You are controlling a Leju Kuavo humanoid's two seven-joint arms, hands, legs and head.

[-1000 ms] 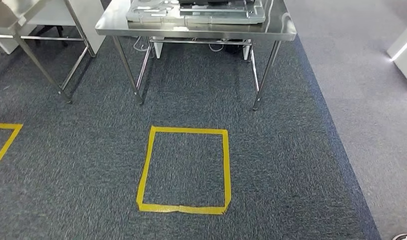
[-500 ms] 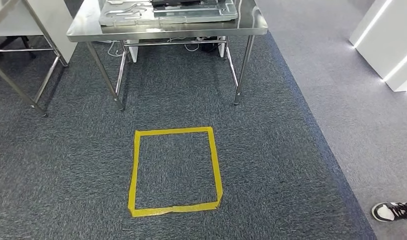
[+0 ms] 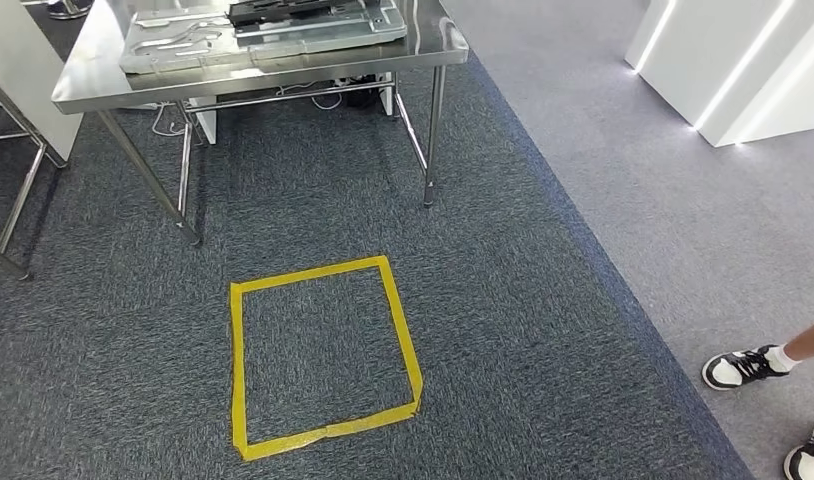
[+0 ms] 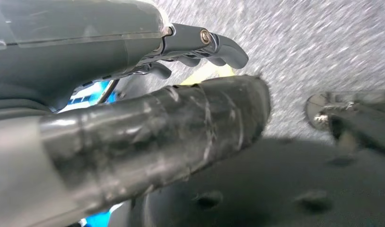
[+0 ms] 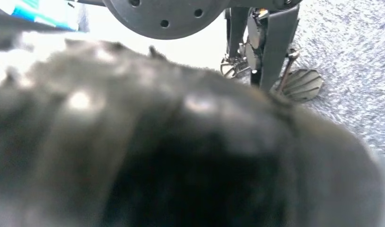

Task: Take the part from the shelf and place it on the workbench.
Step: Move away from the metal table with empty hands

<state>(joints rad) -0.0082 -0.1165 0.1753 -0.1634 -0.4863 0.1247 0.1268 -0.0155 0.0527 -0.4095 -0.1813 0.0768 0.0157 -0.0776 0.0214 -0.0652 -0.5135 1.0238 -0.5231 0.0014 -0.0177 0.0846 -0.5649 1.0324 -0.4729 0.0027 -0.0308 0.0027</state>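
A taped square (image 3: 323, 355) lies on the carpet (image 3: 523, 300) directly ahead of me, with the counter (image 3: 83, 85) standing beyond it, carrying a tray (image 3: 143, 55) of parts. A second table's legs (image 3: 13, 215) stand to its left. A person's shoes (image 3: 743, 368) rest on the floor at my right.

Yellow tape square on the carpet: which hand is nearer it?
Left, likely. The left hand hangs with the yellow tape square showing just past its fingers; the right hand, blurred, hangs over plain grey carpet.
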